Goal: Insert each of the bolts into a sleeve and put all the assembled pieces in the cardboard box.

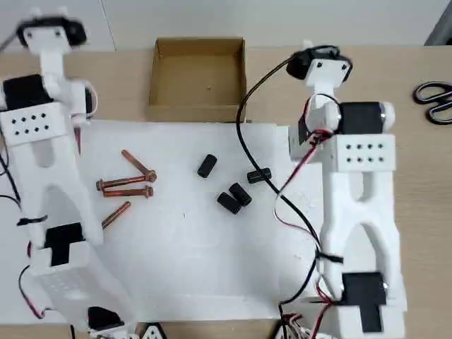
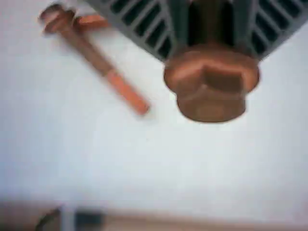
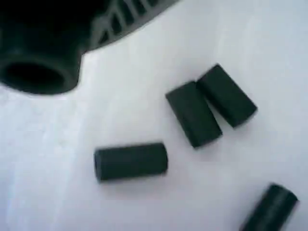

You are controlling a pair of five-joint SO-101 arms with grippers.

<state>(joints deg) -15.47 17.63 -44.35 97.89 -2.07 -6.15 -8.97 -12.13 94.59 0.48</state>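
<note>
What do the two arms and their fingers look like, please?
The left arm and the right arm are white shells with black motor blocks, each bearing a panel of small round holes. Red and black cables trail along them. The fingers are dark grey with ribbed faces.

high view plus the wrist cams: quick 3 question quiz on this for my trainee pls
1. True or false: the cardboard box holds an assembled piece.
2. How many sleeves lie loose on the white sheet?
3. The left gripper holds: a) a bolt b) a sleeve c) nothing.
Key: 1 false; 2 four; 3 a.
</note>
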